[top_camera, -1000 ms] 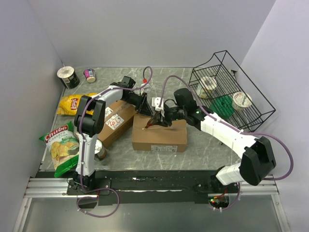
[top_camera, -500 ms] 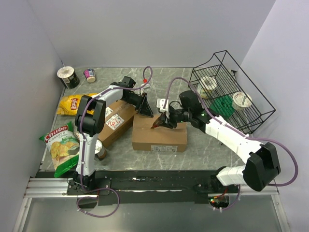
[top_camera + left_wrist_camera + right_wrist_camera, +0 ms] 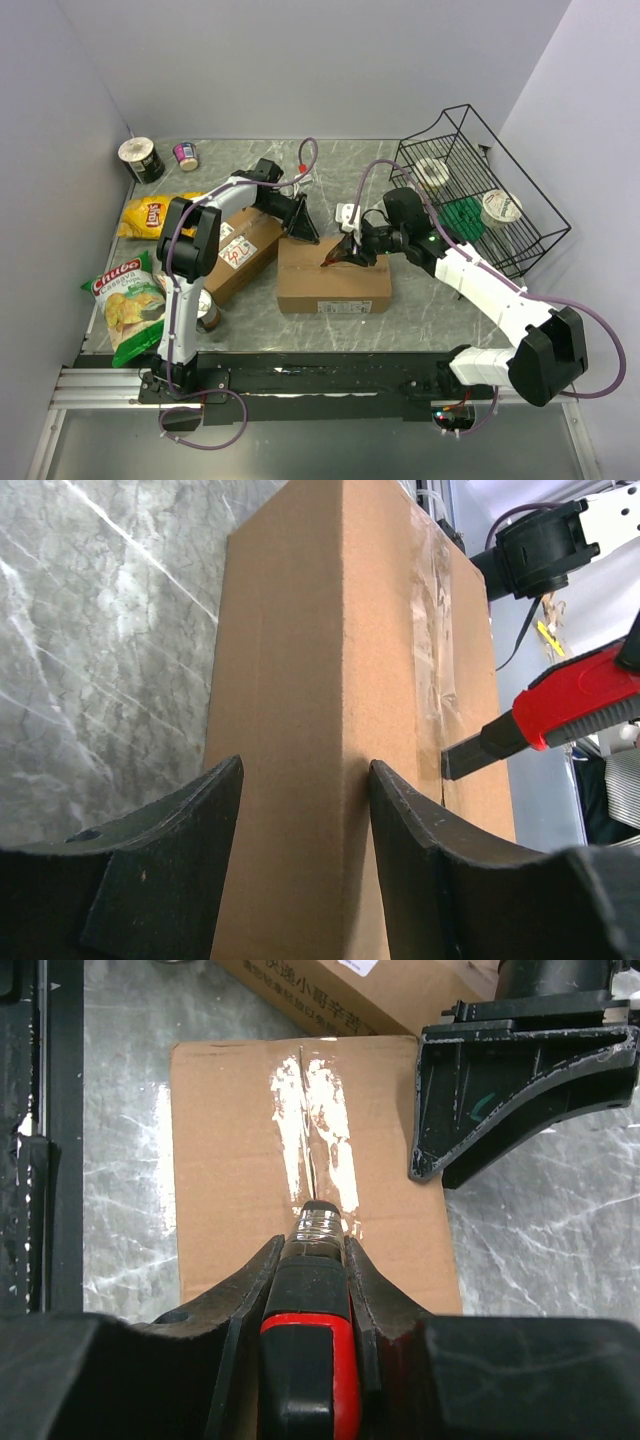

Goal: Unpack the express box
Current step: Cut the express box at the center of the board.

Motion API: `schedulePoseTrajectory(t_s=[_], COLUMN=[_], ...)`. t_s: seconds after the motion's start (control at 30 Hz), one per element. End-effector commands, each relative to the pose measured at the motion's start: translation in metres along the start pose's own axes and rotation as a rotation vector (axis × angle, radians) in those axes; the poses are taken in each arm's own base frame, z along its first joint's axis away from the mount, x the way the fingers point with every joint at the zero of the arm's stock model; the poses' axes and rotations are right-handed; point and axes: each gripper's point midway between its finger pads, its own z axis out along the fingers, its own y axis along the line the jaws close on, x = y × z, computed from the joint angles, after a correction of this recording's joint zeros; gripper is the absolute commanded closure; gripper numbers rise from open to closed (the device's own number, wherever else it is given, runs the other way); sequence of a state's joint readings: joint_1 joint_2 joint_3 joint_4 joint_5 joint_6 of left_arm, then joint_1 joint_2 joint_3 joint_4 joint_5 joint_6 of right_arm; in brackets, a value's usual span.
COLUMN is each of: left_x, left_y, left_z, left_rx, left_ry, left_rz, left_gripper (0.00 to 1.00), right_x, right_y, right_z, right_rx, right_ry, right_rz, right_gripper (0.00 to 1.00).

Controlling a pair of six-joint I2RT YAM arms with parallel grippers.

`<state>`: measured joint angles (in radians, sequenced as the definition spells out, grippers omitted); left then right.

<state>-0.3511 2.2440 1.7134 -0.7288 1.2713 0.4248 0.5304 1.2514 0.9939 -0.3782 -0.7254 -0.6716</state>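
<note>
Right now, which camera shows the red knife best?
The right wrist view: the red knife fills the middle, gripped in the right pincer, tip on the taped box. The left wrist view shows its side at the edge; the top view shows it tiny.

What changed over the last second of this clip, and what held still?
The right claw, shut on the box cutter, drew the blade along the taped seam of the box toward the robot's right, its arm pulling back with it. Nothing was picked up or let go. The left claw stayed at the box's far left corner. The box barely shifted.
</note>
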Motion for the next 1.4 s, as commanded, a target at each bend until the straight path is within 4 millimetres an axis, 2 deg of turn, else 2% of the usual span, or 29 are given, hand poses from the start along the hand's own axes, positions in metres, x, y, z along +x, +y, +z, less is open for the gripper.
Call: schedulePoseTrajectory(t_s=[0.0, 0.17, 0.5, 0.63, 0.77, 0.8, 0.9, 1.07, 1.13, 1.23, 1.27, 1.37], left_x=[0.035, 0.037, 0.043, 0.044, 0.045, 0.044, 0.043, 0.044, 0.045, 0.048, 0.048, 0.05], left_y=[0.047, 0.048, 0.049, 0.049, 0.049, 0.05, 0.05, 0.051, 0.05, 0.049, 0.048, 0.049], left_z=[0.0, 0.002, 0.009, 0.01, 0.011, 0.011, 0.011, 0.012, 0.014, 0.017, 0.018, 0.02], left_rx=[-0.132, -0.129, -0.131, -0.131, -0.131, -0.132, -0.134, -0.133, -0.13, -0.126, -0.124, -0.121], left_ry=[0.096, 0.102, 0.128, 0.134, 0.137, 0.137, 0.14, 0.148, 0.155, 0.167, 0.17, 0.178], left_rz=[0.03, 0.028, 0.031, 0.034, 0.035, 0.035, 0.046, 0.053, 0.064, 0.071, 0.074, 0.078], left_gripper=[0.43, 0.44, 0.46, 0.47, 0.48, 0.48, 0.48, 0.5, 0.51, 0.52, 0.52, 0.53], right_x=[0.02, 0.025, 0.021, 0.025, 0.02, 0.025, 0.023, 0.04, 0.039, 0.042, 0.038, 0.044], right_y=[0.003, 0.005, 0.016, 0.015, 0.006, 0.009, 0.01, 0.014, 0.013, 0.025, 0.024, 0.029], right_z=[-0.018, -0.019, -0.025, -0.023, -0.027, -0.027, -0.029, -0.035, -0.044, -0.056, -0.06, -0.064], right_rx=[0.023, -0.002, -0.081, -0.085, -0.039, -0.051, -0.063, -0.063, -0.049, -0.094, -0.08, -0.095], right_ry=[0.077, 0.093, 0.072, 0.117, 0.137, 0.163, 0.181, 0.22, 0.186, 0.11, 0.081, 0.082], right_rz=[0.079, 0.116, -0.023, 0.078, 0.141, 0.185, 0.207, 0.14, 0.103, 0.029, -0.031, -0.072], right_gripper=[1.0, 1.0, 1.0, 1.0, 1.0, 1.0, 1.0, 1.0, 1.0, 1.0, 1.0, 1.0])
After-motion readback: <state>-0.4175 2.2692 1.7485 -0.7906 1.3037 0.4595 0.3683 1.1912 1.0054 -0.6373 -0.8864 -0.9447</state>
